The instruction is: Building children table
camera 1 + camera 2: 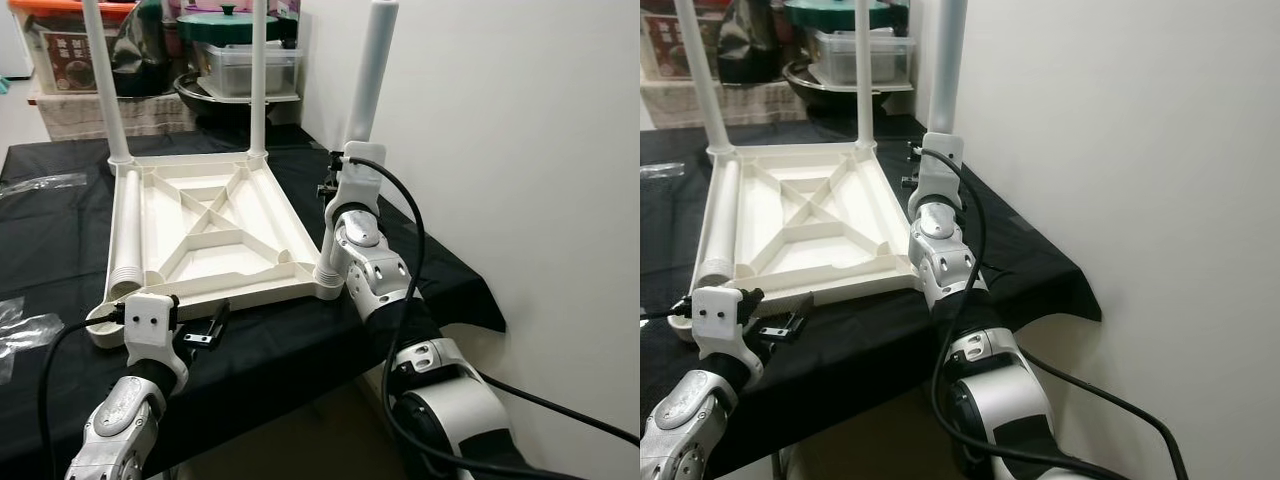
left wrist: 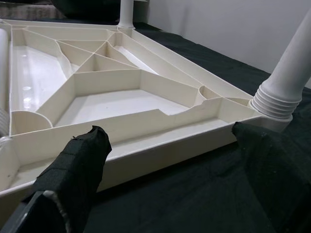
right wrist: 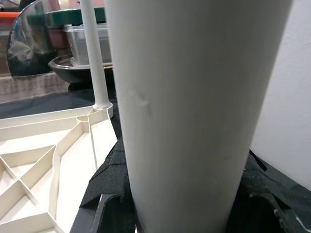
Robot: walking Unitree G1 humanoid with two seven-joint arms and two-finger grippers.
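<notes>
The children's tabletop lies upside down on the black-draped table, ribbed underside up, with 3 legs standing in corner sockets: 2 at the far corners and 1 at the near right corner. That near right leg rises upright, its long axis vertical, and the right claw is wrapped about it above the socket; in the right wrist view the pale tube stands between the padded fingers, so it is judged to be pinched. A fourth leg, ribbed at its near end, lies flat along the left edge of the tabletop, its long axis running near to far. The left claw is held spread just short of the near rim, with the near left corner close to its left, so the left arm is the nearer one to the lying leg. The plastic is smooth, cream and glossy, with diagonal stiffening ribs; the threaded collar of the near right leg is ridged. Storage boxes stand beyond the table
</notes>
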